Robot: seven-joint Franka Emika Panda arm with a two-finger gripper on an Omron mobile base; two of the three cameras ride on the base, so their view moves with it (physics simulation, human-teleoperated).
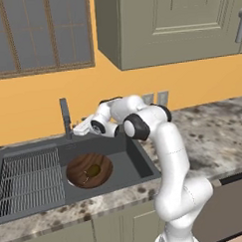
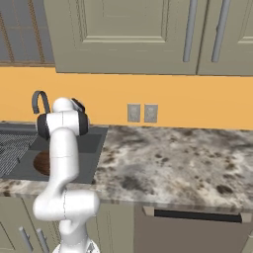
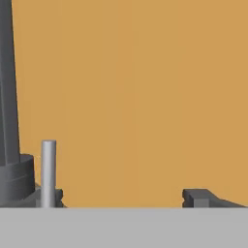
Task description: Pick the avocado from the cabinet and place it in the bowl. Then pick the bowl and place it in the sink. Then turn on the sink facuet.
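Fingertips of the gripper (image 3: 123, 198) stand spread wide, holding nothing, at the lever (image 3: 48, 173) beside the sink facuet (image 1: 65, 118). Lower left, the bowl (image 1: 89, 170) with the avocado (image 1: 92, 170) sits in the sink (image 1: 137, 159), ready for water.

We see a big orange wall (image 3: 145, 87). On the left stands the sink facuet (image 3: 8, 97), a tall dark grey post with a round base. A thin silver lever (image 3: 48, 172) stands just beside it. Our gripper (image 3: 121, 197) has its fingertips (image 3: 196, 197) far apart.
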